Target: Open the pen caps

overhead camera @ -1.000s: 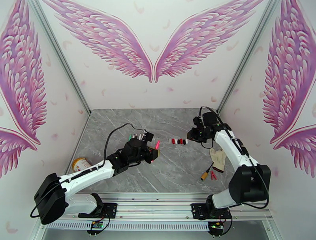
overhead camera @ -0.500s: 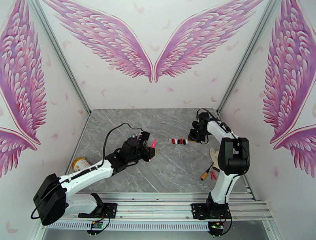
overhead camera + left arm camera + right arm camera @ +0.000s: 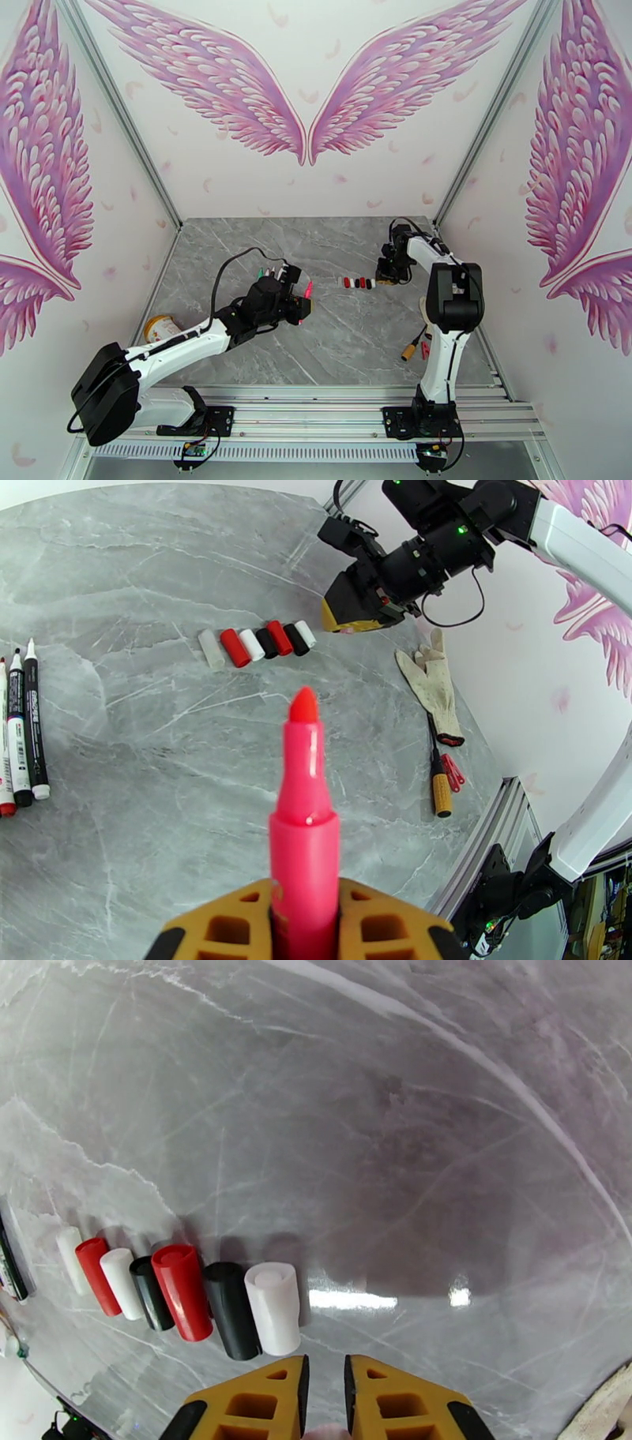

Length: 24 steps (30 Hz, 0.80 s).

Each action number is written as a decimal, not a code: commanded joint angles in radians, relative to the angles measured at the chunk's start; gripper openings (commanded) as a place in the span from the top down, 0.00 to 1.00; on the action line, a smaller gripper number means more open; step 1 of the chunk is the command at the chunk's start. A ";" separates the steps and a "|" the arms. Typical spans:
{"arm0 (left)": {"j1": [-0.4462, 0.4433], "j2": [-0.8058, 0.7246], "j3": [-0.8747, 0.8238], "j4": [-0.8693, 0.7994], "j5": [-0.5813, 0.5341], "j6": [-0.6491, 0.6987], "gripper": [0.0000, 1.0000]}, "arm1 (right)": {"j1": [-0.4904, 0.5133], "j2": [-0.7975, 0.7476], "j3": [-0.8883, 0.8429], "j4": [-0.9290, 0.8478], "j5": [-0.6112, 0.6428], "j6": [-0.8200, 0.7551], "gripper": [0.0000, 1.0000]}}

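- Grey, marble-veined tabletop (image 3: 347,347) is smooth and glossy enough to throw glare, so a round cap may roll on it. Nearest the arm bases lie an orange-handled tool (image 3: 440,788), a small red clip (image 3: 453,770) and a limp cream work glove (image 3: 430,681). A tin can (image 3: 162,326) sits off at the left edge.
- Next out, the left gripper (image 3: 304,910) has its jaws pinching the pink-red pen (image 3: 304,827) by its glossy barrel. The pen is held above the tabletop, and its bare wedge-shaped nib points away from the wrist.
- Beyond it, the loose caps (image 3: 182,1291) lie in a tight row, side touching side. They are short, smooth plastic cylinders in white, red and black.
- Just beside the white cap at the row's end, the right gripper (image 3: 324,1374) hangs low. Its jaws are nearly together on a sliver of pink, which I judge to be the pink-red pen's cap.
- The step in hand looks like adding that cap to the row.
  - Lower until it touches the tabletop.
  - Lay it parallel against the end cap so it cannot roll.
  - Spread the jaws only slightly, then lift straight up so the row is not knocked.
- Farthest out, the other pens (image 3: 20,725) lie side by side. They have thin white or black barrels with red, black or white ends, and their nibs appear bare.
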<state>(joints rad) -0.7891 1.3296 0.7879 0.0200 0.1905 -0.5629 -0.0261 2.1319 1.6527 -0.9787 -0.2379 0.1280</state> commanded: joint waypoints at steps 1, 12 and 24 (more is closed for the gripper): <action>0.001 0.016 0.008 0.003 0.010 -0.013 1.00 | -0.008 0.035 0.042 -0.030 0.017 -0.015 0.76; 0.001 0.035 0.032 -0.015 0.016 -0.009 1.00 | -0.007 0.051 0.049 -0.027 -0.003 -0.016 0.71; -0.007 0.092 0.105 -0.146 -0.118 0.008 1.00 | 0.000 -0.105 -0.099 0.066 0.012 0.045 0.68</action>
<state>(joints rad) -0.7925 1.3952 0.8352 -0.0483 0.1432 -0.5747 -0.0261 2.1258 1.6062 -0.9508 -0.2527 0.1452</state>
